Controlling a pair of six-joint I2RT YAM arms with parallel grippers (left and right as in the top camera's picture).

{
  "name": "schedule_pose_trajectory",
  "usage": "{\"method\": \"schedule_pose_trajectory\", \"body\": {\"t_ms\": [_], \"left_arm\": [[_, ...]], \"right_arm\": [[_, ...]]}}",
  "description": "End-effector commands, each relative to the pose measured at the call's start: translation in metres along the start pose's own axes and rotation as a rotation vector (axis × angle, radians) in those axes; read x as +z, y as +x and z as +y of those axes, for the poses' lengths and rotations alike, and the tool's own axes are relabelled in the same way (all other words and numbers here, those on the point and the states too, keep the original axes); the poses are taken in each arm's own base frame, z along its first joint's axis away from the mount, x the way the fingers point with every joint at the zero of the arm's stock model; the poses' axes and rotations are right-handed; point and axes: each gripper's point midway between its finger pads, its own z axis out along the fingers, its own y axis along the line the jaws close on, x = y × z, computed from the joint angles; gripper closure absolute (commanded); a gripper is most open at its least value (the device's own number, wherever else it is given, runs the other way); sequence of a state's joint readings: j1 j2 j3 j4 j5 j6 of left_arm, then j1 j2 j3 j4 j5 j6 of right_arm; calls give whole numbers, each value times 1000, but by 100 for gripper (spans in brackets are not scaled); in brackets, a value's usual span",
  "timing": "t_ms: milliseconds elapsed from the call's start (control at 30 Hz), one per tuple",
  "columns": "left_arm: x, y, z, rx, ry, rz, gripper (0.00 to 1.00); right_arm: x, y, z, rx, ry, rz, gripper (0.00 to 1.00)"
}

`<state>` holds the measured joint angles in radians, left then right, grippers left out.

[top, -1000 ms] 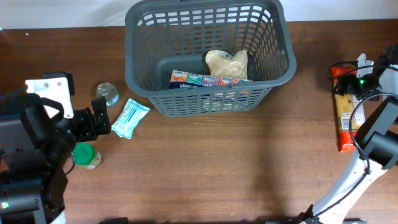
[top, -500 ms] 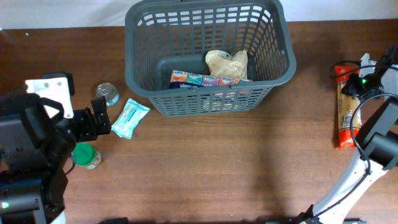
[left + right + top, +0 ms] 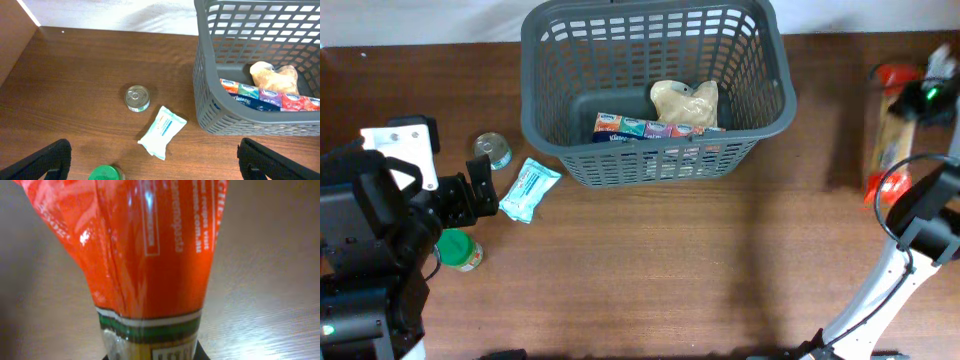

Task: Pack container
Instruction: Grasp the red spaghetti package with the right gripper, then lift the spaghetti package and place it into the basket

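Far across the tabletop (image 3: 670, 270), at its middle, sits the container (image 3: 660, 165), partly filled. It looks light yet stiff and too broad for one claw, so its rolled rim or a lattice slot would be the hold. At the far right, the right claw (image 3: 923, 92) appears clamped on a crinkly, slippery red packet (image 3: 150, 255). At the near left, the left claw (image 3: 154, 167) stands wide apart, holding nothing.

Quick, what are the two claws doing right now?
Left claw: open, holding nothing.
Right claw: closed on the red packet.
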<state>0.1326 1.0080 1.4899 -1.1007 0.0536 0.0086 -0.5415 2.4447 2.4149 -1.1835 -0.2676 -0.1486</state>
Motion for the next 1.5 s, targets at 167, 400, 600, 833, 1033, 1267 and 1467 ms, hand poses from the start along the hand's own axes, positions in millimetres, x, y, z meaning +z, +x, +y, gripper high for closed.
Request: {"method": "schedule_pose_trajectory", "body": {"t_ms": [167, 400, 600, 833, 1033, 1267, 1467], "left_arm": [[-3, -4, 0, 19, 7, -12, 1], [-3, -4, 0, 19, 7, -13, 1], [-3, -4, 0, 19, 7, -13, 1], [-3, -4, 0, 19, 7, -13, 1], [-3, -4, 0, 19, 7, -13, 1], [-3, -4, 0, 19, 7, -13, 1], [-3, -4, 0, 19, 7, -12, 1]], "right_arm": [[-248, -109, 179, -349, -196, -698, 96], [-335, -78, 326, -775, -286, -947, 96], [-333, -31, 416, -1033, -404, -957, 97], [-290, 30, 485, -1330, -494, -843, 97], [-213, 67, 510, -1461, -470, -643, 96], [-147, 91, 506, -1491, -450, -462, 97], [-126, 94, 504, -1492, -441, -433, 93]]}}
